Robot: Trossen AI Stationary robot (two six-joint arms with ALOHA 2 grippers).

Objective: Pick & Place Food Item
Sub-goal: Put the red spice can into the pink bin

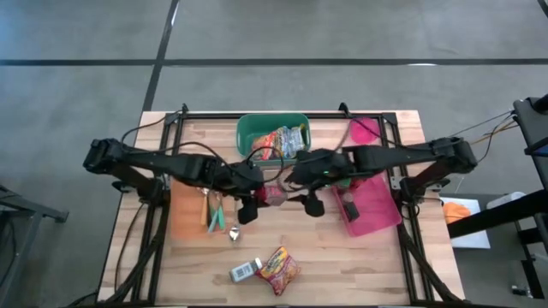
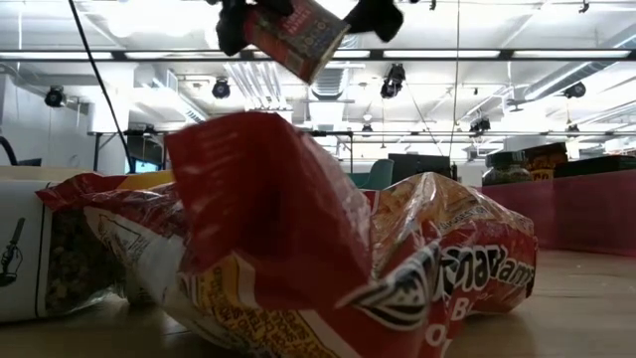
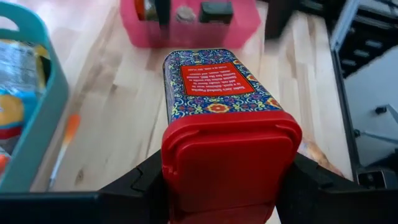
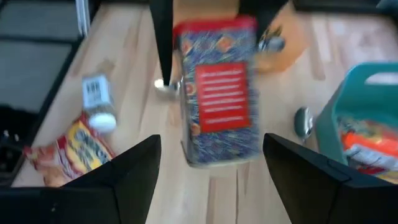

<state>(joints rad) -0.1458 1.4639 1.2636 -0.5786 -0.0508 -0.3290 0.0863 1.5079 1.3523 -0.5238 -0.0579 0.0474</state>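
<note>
Left wrist view: my left fingers clamp the spice tin at its red lid.
Handover: my right gripper, fingers spread, faces the tin from three o'clock.

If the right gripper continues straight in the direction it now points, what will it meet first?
Most likely the patterned tin with the red lid, held up by the left gripper. It sits directly ahead between the open fingers of the right gripper. How much gap remains is hard to judge.
</note>
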